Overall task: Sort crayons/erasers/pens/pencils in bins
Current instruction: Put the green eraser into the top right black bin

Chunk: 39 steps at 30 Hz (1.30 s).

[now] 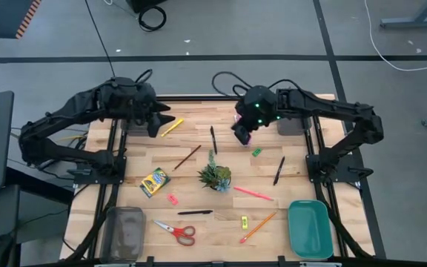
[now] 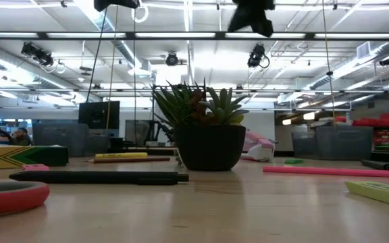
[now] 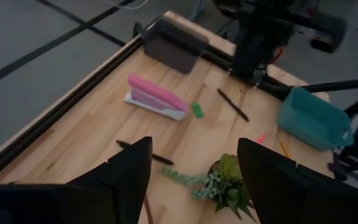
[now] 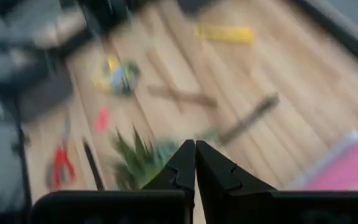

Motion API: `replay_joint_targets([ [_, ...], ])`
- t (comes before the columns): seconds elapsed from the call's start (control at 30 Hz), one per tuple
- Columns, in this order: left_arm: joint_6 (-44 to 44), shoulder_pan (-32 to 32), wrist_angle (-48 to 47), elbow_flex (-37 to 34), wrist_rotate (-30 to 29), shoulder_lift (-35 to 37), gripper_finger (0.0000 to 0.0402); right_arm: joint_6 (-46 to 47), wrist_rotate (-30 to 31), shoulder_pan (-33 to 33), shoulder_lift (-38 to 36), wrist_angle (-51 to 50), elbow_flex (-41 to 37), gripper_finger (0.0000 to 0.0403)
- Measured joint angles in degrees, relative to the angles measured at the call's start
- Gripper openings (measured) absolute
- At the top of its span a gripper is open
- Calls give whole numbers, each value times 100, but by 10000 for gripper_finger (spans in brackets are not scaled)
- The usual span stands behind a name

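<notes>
The yellow pencil (image 1: 172,127) lies flat near the table's far-left corner, just beside my left gripper (image 1: 154,126), whose fingers stand wide apart with nothing between them. I judge it light, stiff and apt to roll, so I would take it at mid-length, across the shaft, with the fingers pressed down to the wood.

The other sticks are scattered: a brown pencil (image 1: 187,157) left of centre, a black pen (image 1: 213,139) just beyond the plant (image 1: 215,176), another black pen (image 1: 279,170) toward the right edge, a third (image 1: 195,212) toward the near edge, a pink pencil (image 1: 253,193) and an orange pencil (image 1: 258,227) nearer the teal bin (image 1: 309,228) at the near-right corner. All should handle alike.

The crayon box (image 1: 154,182) sits toward the left edge; flat cardboard, light, best pinched across its narrow width. The green eraser (image 1: 256,152), pink eraser (image 1: 173,199) and yellow eraser (image 1: 244,221) are stubby, rubbery and easy to tip.

A translucent grey bin (image 1: 123,232) stands at the near-left corner. My right gripper (image 1: 242,135) hovers over the far middle of the table, pinched shut and holding nothing.
</notes>
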<state>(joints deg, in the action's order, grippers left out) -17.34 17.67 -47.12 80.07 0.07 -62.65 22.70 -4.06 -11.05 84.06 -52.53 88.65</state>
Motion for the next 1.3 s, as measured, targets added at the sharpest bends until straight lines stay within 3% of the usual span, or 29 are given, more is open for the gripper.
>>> replay_joint_targets([
  [0.1,-198,2,40,-2,-26,-157,241,-291,-342,-98,27,-432,-3,45],
  [0.23,-413,1,111,-3,-25,-310,236,-457,-520,-157,16,-555,-5,113],
  [0.4,-723,-22,160,-4,-22,-331,237,-1114,195,-157,76,-1189,-20,209],
  [0.53,-955,-32,172,-3,-22,-229,234,-2070,376,-158,96,-1311,-416,250],
  [0.73,-1119,-126,95,-4,-22,-95,227,-2945,320,-153,71,-1113,-1483,252],
  [0.93,-1218,-274,68,-2,-22,-17,226,-3522,73,-153,71,-183,-2479,244],
  [1.3,-1508,-382,-264,-4,-22,52,215,-3812,105,-156,69,1055,-3824,243],
])
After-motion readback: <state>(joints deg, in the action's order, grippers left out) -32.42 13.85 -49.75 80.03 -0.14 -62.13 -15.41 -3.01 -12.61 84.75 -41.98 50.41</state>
